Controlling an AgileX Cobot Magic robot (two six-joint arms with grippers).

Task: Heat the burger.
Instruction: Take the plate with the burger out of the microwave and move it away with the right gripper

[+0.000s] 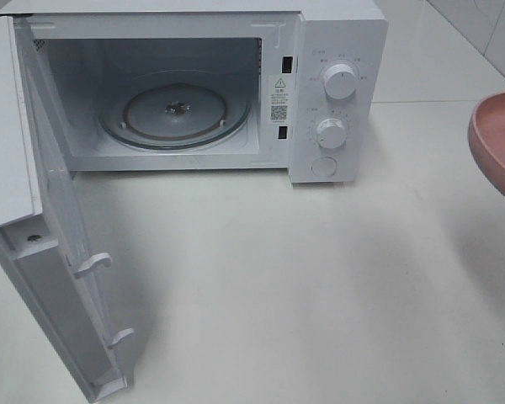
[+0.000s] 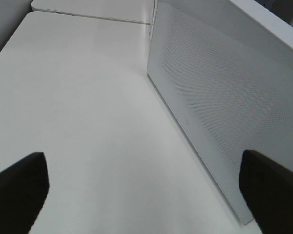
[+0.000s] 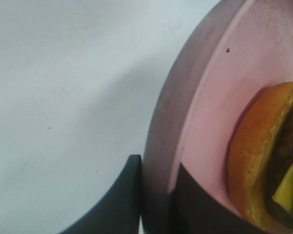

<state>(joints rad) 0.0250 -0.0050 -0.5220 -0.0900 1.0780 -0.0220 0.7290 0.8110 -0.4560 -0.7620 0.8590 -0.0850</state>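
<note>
The burger (image 3: 256,161) shows only in the right wrist view: golden bun, dark patty and yellow cheese, lying on the pink plate (image 3: 210,97). My right gripper (image 3: 156,183) is shut on the plate's rim, one finger outside and one inside. In the high view only the plate's edge (image 1: 501,139) shows at the far right, apparently held off the table; the burger and both grippers are out of that view. My left gripper (image 2: 144,168) is open and empty, over the table beside the outer face of the microwave door (image 2: 224,112).
The white microwave (image 1: 337,50) stands at the back with its door (image 1: 59,278) swung wide open to the left. The glass turntable (image 1: 175,114) inside is bare. Two knobs (image 1: 340,82) are on its right panel. The white table (image 1: 303,286) lies in front.
</note>
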